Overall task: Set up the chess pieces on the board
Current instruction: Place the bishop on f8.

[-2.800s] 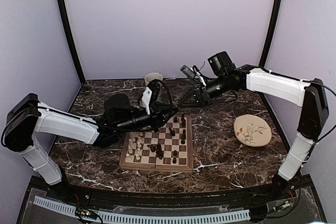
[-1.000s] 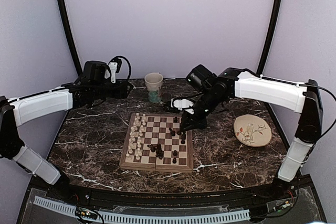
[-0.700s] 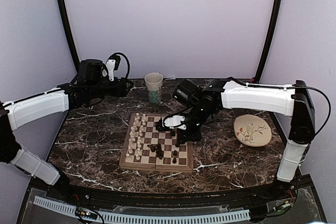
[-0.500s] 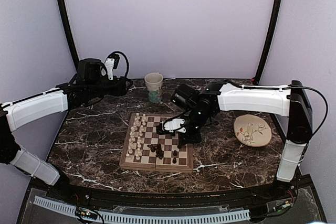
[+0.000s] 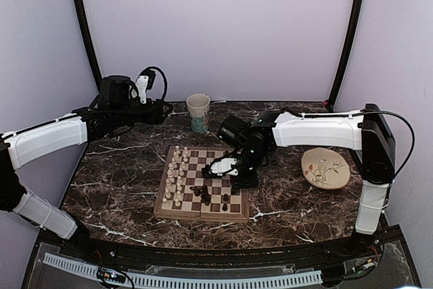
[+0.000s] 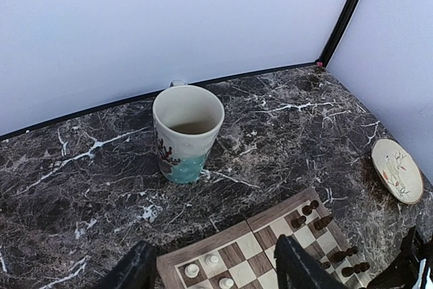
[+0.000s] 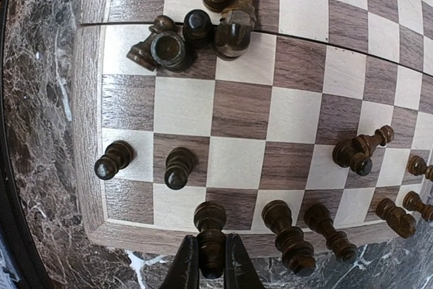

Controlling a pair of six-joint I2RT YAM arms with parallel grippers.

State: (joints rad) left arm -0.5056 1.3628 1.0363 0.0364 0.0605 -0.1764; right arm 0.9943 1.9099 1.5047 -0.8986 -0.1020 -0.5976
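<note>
The board (image 5: 202, 215) lies mid-table, with cream-white chess pieces (image 5: 176, 176) lined along its left side. My right gripper (image 7: 211, 263) is shut on an upright dark chess piece (image 7: 211, 233), whose base is at the right edge row; whether it touches the board (image 7: 237, 109) I cannot tell. More dark pieces (image 7: 292, 235) stand beside it, and a toppled dark cluster (image 7: 196, 34) lies near the seam. In the top view the right gripper (image 5: 233, 171) is low over the board's right half. My left gripper (image 6: 213, 277) hangs open and empty, high over the board's far edge (image 6: 203, 256), back left (image 5: 165, 109) in the top view.
A cream cup with a teal base (image 5: 198, 112) (image 6: 188, 130) stands behind the board. A round cream plate with a bird drawing (image 5: 325, 168) (image 6: 399, 171) lies to the right. Dark marble table, purple walls around.
The right arm has come down over the board's right side, carrying the dark piece low. The left arm, earlier stretched over the board, has pulled back to the back left and holds still.
</note>
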